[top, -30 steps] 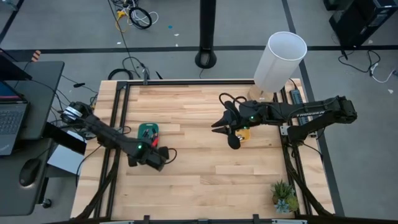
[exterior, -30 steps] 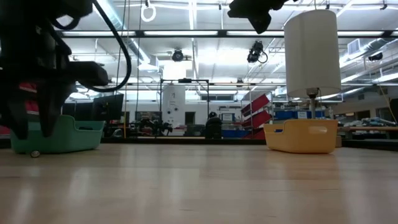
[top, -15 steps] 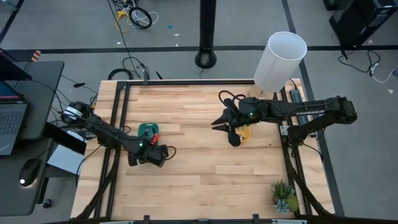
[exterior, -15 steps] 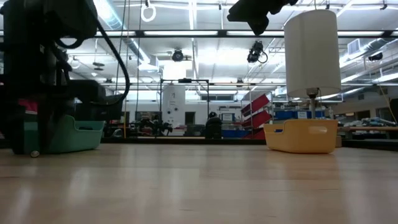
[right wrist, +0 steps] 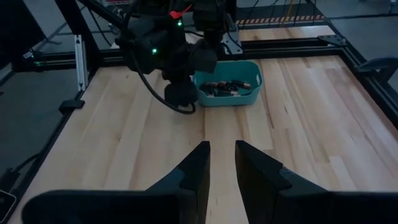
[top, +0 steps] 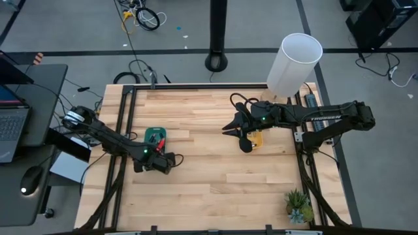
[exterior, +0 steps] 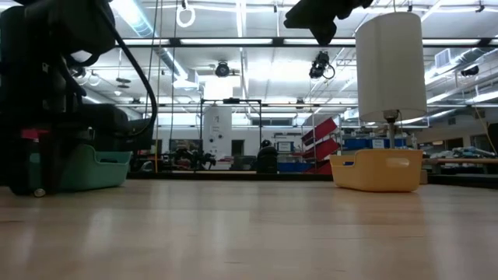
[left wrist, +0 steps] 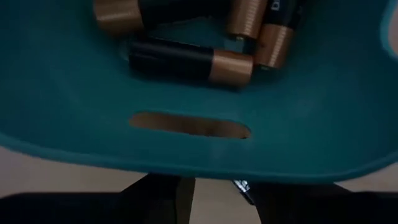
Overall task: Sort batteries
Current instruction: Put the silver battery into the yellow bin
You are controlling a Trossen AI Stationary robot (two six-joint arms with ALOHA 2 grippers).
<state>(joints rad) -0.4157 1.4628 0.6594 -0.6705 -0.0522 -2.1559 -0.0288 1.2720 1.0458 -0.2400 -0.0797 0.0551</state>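
Observation:
The green tray (top: 155,136) sits on the table's left part and holds several dark, copper-ended batteries (left wrist: 186,59). My left gripper (top: 155,162) points straight down just in front of the tray's near wall (left wrist: 186,149), open, with its fingertips low at the table (exterior: 35,183). A small battery (exterior: 37,192) lies on the wood at those fingertips, and its silver end (left wrist: 244,186) shows there. My right gripper (right wrist: 222,165) hangs high over the yellow tray (top: 257,140), its fingers a narrow gap apart with nothing between them. My left gripper comes from above onto the small battery (exterior: 37,192), which lies on the table by the green tray. Its own dark fingers hide the spot, so I cannot tell whether they touch it.
A tall white cylinder (top: 295,64) stands at the far right behind the yellow tray (exterior: 377,169). A small plant (top: 298,205) sits at the near right corner. Black frame rails (top: 124,130) run along the table's sides. Bare wood (top: 209,176) lies between the arms.
My left gripper has sunk toward the table beside the green tray and drifted a little toward the tray, still pointing down. The tray and the battery on the table have stayed where they were.

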